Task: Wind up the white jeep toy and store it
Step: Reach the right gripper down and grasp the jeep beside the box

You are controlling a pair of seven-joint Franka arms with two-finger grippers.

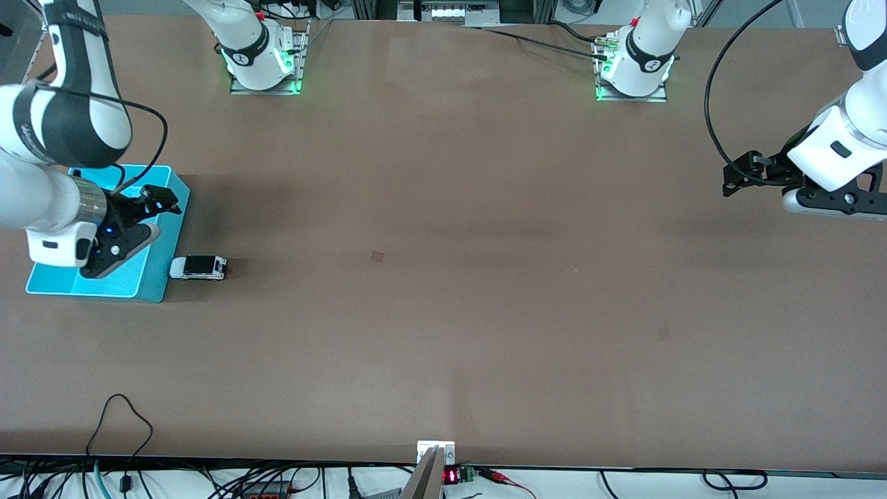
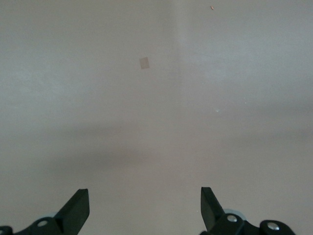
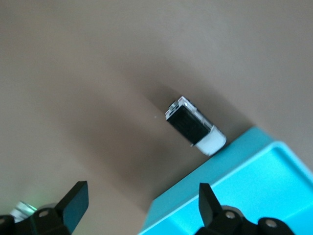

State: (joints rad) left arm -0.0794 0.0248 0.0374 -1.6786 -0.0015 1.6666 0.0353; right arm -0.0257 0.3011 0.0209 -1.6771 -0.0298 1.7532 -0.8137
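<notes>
Below me the brown table [image 1: 443, 277] lies bare and matte. Over the cyan bin [image 1: 149, 281] hovers my right gripper [image 1: 161, 201], fingers spread, holding nothing. Just beside the bin's wall, on the table, sits the white jeep toy [image 1: 199, 267]. My left gripper [image 1: 740, 174] waits spread over the table's other end.

Bare table [image 1: 443, 277] on most sides of toy jeep [image 1: 199, 267]; cyan bin [image 1: 149, 281] tight against one end.
</notes>
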